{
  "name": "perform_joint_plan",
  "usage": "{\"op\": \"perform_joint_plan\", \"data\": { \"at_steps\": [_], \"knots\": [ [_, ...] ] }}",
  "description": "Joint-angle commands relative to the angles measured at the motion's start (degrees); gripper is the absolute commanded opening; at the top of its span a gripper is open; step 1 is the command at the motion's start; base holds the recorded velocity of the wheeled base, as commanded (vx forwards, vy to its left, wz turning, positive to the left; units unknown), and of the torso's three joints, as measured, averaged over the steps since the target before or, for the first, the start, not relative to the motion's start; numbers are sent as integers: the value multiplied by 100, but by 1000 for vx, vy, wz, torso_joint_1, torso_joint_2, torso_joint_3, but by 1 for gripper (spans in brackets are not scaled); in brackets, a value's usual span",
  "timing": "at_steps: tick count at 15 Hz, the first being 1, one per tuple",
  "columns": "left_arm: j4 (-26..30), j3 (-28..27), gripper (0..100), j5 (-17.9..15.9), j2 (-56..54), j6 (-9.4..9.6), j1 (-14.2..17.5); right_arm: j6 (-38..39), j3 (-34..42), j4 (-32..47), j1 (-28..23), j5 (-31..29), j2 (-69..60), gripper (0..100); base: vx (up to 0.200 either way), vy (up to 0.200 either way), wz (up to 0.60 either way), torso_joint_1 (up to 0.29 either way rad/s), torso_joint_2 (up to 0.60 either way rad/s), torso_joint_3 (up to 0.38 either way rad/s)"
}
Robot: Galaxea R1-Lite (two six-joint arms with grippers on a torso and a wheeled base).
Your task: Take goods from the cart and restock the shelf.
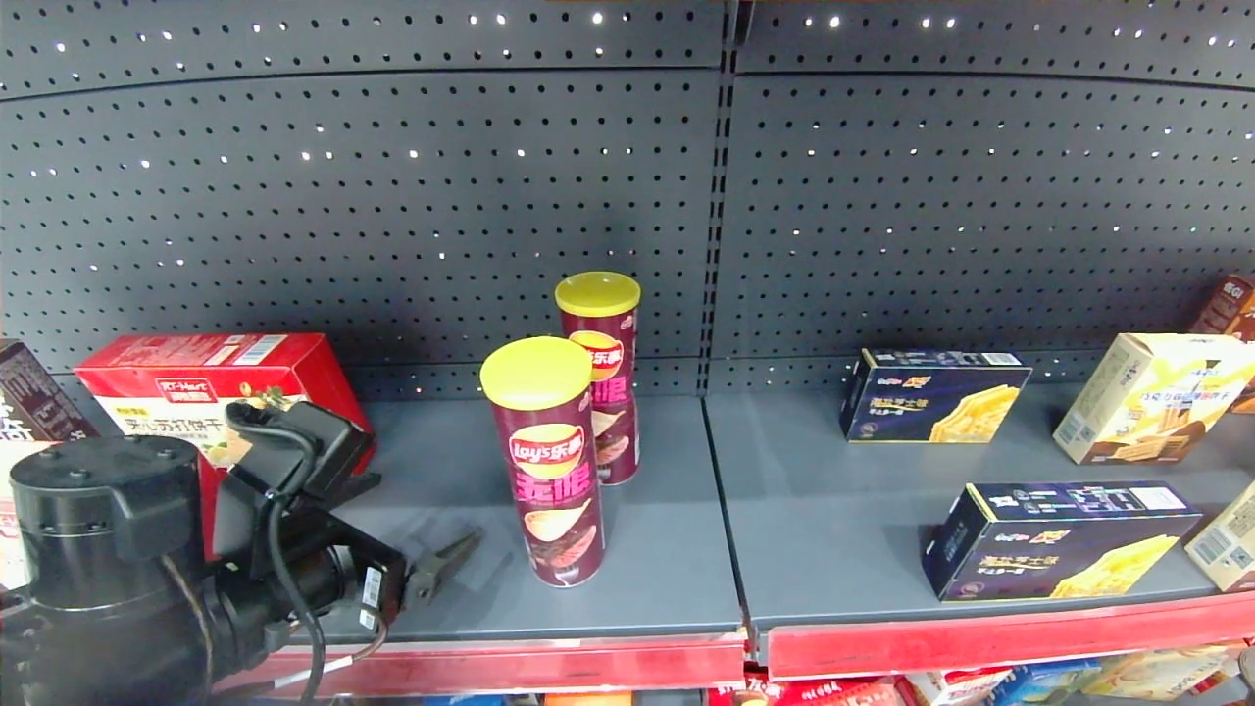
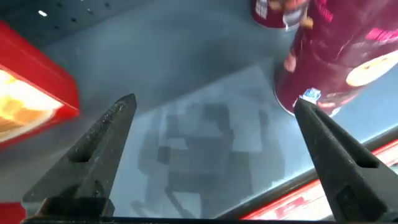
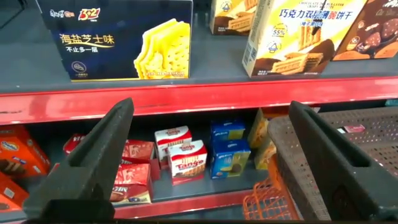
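Right gripper [image 3: 211, 106]: jaws spread wide with nothing held, in front of the shelf's red front edge [image 3: 205, 96].
Beside it: an orange wire basket [image 3: 264, 200], and small snack boxes [image 3: 186, 158] on a lower shelf level.
Left gripper [image 2: 214, 106]: wide open and empty, low over the front of the grey shelf [image 1: 667, 549], between a red box [image 1: 211, 378] and the front can.
Front can [image 1: 549, 471]: a maroon chip can with a yellow lid, standing upright near the shelf's front edge, just beside one finger of the left gripper. I cannot tell whether they touch.
Rear can [image 1: 603, 373]: a matching can, upright, just behind the front one and closer to the back.
Right half of the shelf: a dark blue cracker box [image 1: 1059, 539] near the front, a second dark blue box [image 1: 931, 397] behind it, and a cream box [image 1: 1147, 397] further right, all well apart from the cans.
Back: a dark grey pegboard panel [image 1: 392, 196] rises behind everything.
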Motion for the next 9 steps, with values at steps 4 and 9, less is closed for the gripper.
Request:
{"op": "perform_joint_plan", "data": {
  "at_steps": [4, 9],
  "knots": [
    [-10, -125, 100, 2, 366, -12, -29, -4, -3, -4, -1, 5, 5, 100, 0, 0, 0, 0, 0, 0],
    [-19, -723, 100, 2, 911, -12, -29, 5, -3, -4, -1, -3, 5, 100, 0, 0, 0, 0, 0, 0]
  ]
}}
